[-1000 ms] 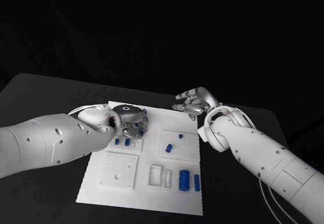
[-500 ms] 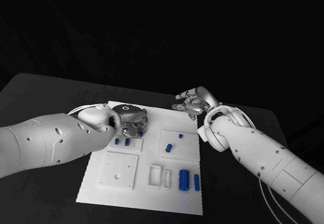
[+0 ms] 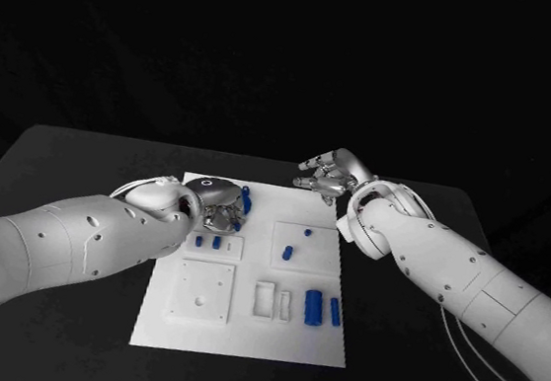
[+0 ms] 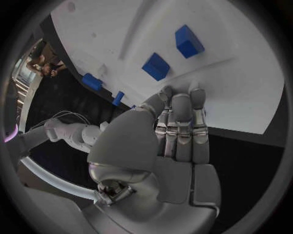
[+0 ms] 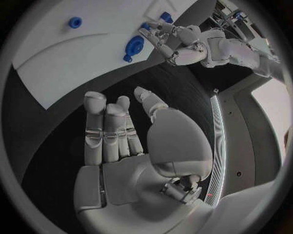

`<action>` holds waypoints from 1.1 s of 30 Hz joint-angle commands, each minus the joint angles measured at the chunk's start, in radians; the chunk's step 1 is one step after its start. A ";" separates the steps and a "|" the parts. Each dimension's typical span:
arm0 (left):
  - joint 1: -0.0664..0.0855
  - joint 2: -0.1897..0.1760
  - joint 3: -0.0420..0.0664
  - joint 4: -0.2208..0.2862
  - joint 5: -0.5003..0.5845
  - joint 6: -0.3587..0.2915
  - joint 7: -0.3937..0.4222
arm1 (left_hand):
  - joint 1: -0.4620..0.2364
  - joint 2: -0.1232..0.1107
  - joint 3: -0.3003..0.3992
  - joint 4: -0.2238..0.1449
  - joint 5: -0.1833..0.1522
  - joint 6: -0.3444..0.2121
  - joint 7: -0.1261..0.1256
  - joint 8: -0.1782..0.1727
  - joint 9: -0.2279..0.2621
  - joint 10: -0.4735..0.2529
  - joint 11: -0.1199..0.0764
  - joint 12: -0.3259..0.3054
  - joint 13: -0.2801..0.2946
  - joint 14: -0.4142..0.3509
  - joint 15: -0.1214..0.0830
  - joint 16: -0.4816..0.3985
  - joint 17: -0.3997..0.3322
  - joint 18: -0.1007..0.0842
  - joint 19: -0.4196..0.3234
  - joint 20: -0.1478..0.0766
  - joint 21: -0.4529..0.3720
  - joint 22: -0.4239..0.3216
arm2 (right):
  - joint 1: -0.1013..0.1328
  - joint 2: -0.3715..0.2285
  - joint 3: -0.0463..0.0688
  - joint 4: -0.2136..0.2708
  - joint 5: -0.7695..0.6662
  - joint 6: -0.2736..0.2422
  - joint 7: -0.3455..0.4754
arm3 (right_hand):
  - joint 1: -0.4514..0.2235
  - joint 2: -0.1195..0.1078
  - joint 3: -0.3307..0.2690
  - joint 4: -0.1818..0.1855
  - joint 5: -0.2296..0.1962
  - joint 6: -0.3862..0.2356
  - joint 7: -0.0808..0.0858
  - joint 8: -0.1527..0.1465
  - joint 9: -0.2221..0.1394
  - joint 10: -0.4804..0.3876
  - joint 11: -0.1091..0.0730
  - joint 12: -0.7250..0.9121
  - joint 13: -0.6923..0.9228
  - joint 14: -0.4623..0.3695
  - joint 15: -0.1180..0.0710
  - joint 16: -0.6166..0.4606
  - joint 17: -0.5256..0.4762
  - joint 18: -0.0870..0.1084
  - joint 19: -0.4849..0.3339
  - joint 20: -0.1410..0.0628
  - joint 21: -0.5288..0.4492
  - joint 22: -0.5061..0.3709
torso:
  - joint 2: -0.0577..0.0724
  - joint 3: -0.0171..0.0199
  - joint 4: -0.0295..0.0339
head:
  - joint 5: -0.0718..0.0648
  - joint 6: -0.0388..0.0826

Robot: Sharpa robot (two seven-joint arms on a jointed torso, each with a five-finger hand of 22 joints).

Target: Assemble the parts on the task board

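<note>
The white task board (image 3: 244,330) lies in the middle of the table. My left hand (image 3: 220,203) hovers over its far left corner with straight fingers (image 4: 177,122) held together and a small blue part in them. A blue round part (image 3: 246,202) lies just beside that hand, seen also as the blue round part (image 5: 134,47). Two small blue parts (image 3: 207,240) stand below the hand, and the left wrist view shows these blue blocks (image 4: 156,66) ahead of the fingertips. My right hand (image 3: 333,174) floats off the board past its far right corner, fingers (image 5: 107,134) spread and empty.
More blue parts sit on the board: a short one (image 3: 288,250), a tiny one (image 3: 310,230), and two long ones (image 3: 323,308) near the right edge. A white square block (image 3: 205,290) and white slots (image 3: 274,301) occupy the near half. Black table (image 3: 62,173) surrounds the board.
My left hand has drawn back a little toward the board's left edge, and the blue round part now shows beside it. The right hand has not moved.
</note>
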 commanded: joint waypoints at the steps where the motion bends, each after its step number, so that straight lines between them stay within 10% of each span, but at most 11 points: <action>1: -0.006 -0.008 0.010 0.016 0.117 0.008 -0.006 | -0.005 0.006 0.001 0.006 -0.003 0.007 0.001 0.000 0.001 0.001 0.001 0.002 -0.001 0.009 0.000 -0.005 0.002 0.019 0.004 -0.007 -0.005 0.018 | 0.000 0.000 0.000 0.000 -0.004 0.009 0.005 | -0.008 -0.002 0.000 0.005 0.000 -0.004 0.000 -0.004 0.000 0.000 -0.004 0.000 0.001 0.005 -0.002 0.001 0.001 0.009 0.050 -0.002 0.006 0.040 | -0.001 0.0005 0.0008 | -0.001 0.003; 9: -0.004 -0.056 0.074 0.070 0.296 0.067 -0.021 | -0.010 0.008 0.000 0.010 -0.003 0.007 0.000 0.000 0.001 0.001 0.000 0.002 -0.001 0.006 -0.001 -0.009 0.004 0.015 0.004 -0.009 -0.012 0.017 | 0.000 -0.008 0.000 0.000 -0.004 0.008 0.004 | -0.008 -0.002 0.000 0.005 0.000 -0.004 0.000 -0.004 0.000 0.000 -0.004 0.000 0.001 0.005 -0.002 0.001 0.001 0.009 0.050 -0.002 0.006 0.040 | -0.002 -0.0016 0.0074 | 0.002 0.004; 14: 0.001 -0.092 0.096 0.098 0.367 0.110 -0.037 | -0.013 0.009 0.001 0.010 0.014 0.006 0.001 0.000 0.001 0.000 0.000 0.002 -0.001 0.004 -0.001 -0.012 0.005 0.013 0.003 -0.009 -0.014 0.019 | 0.000 -0.013 0.000 0.002 -0.004 0.008 0.003 | -0.003 -0.001 -0.005 0.008 0.000 -0.001 0.000 -0.004 0.000 -0.001 -0.004 0.000 0.002 0.005 -0.002 0.000 0.000 0.009 0.049 -0.002 0.004 0.039 | -0.002 -0.0033 0.0134 | 0.005 0.005; 33: 0.007 -0.193 0.105 0.172 0.250 0.095 -0.050 | -0.016 0.007 0.000 0.010 0.008 0.010 -0.001 0.000 0.001 0.002 -0.001 0.002 -0.001 0.005 -0.001 -0.015 0.007 0.011 0.004 -0.010 -0.017 0.019 | 0.000 -0.023 0.000 0.003 -0.004 0.007 0.004 | -0.003 -0.001 -0.006 0.008 0.000 0.000 0.000 -0.004 0.000 -0.001 -0.004 0.000 0.002 0.005 -0.002 0.000 0.000 0.009 0.049 -0.002 0.004 0.039 | 0.000 -0.0084 0.0208 | 0.009 0.003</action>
